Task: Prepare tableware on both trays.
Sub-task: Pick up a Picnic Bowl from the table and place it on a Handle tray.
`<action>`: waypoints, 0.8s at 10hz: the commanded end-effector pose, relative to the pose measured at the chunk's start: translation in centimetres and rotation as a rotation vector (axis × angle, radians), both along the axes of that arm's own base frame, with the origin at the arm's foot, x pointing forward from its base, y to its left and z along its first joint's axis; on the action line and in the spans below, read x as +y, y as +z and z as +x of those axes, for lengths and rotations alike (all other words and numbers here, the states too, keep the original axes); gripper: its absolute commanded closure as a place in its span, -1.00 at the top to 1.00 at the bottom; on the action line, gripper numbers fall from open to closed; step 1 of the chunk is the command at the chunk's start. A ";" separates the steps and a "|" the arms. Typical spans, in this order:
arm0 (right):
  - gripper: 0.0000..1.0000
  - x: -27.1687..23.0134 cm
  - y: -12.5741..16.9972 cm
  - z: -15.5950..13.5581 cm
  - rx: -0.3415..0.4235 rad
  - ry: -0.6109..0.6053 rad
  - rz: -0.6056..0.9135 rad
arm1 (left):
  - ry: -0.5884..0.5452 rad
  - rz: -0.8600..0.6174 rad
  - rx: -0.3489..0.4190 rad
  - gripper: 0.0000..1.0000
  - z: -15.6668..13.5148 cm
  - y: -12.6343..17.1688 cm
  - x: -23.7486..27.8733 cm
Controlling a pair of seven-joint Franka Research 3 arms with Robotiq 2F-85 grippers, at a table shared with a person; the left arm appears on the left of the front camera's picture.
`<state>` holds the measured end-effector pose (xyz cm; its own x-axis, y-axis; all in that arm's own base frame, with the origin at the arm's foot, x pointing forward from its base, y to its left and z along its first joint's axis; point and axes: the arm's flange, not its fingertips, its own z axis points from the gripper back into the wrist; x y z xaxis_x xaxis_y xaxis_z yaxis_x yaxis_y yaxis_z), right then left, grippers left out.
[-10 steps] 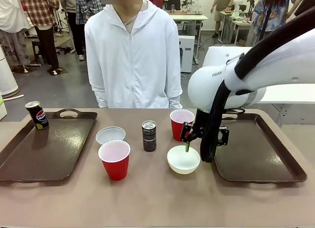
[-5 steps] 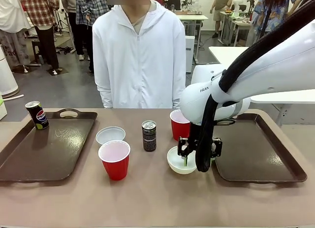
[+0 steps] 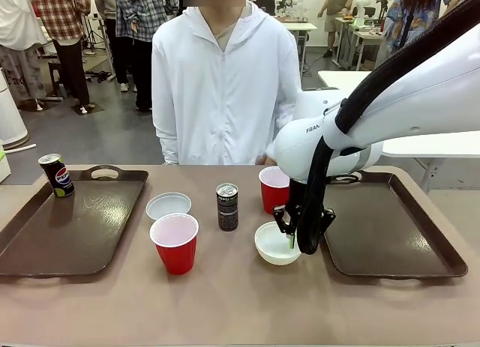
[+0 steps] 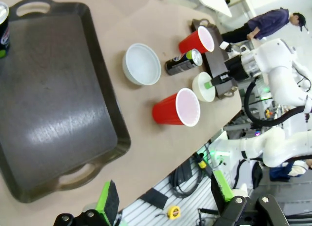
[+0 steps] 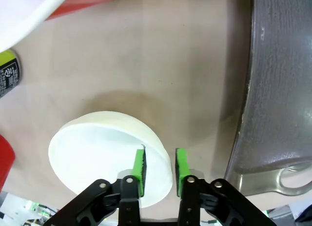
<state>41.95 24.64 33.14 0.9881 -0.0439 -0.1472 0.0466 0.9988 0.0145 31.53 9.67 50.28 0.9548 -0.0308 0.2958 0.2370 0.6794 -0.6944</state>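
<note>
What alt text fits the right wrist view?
The right gripper is closing on the rim of a white bowl, one green pad inside, one outside. The bowl is on a tan table, with a dark brown tray alongside.

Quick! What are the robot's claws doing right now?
Left claw: open, holding nothing.
Right claw: closing on the rim of the white bowl.

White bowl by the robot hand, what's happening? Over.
Right gripper closing on rim of white bowl. Left gripper open, up high. Bowl on table beside right tray, not in it. Red cup close behind.
</note>
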 end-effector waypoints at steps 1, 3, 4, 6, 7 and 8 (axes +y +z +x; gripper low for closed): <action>-1.00 -0.2 0.0 -0.1 -0.009 0.005 -0.003 | 0.005 -0.013 -0.004 1.00 0.1 0.1 -0.1; -1.00 -0.6 0.4 -0.2 -0.008 0.015 -0.003 | 0.005 -0.013 -0.004 1.00 0.1 0.1 -0.1; -1.00 -0.8 0.7 -0.4 -0.009 0.019 -0.004 | 0.005 -0.013 -0.004 1.00 0.1 0.1 -0.1; -1.00 -0.9 1.9 -1.2 0.012 0.052 0.018 | 0.005 -0.013 -0.004 1.00 0.1 0.1 -0.1; -1.00 -1.1 4.0 -2.5 -0.013 0.061 0.031 | 0.005 -0.013 -0.004 1.00 0.1 0.1 -0.1; -1.00 -1.1 6.2 -3.8 -0.031 0.070 0.040 | 0.005 -0.013 -0.004 1.00 0.1 0.1 -0.1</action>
<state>40.27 24.21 37.18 0.9920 0.0085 -0.1263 -0.0054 0.9997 0.0249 31.53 9.67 50.27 0.9548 -0.0308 0.2956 0.2369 0.6794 -0.6945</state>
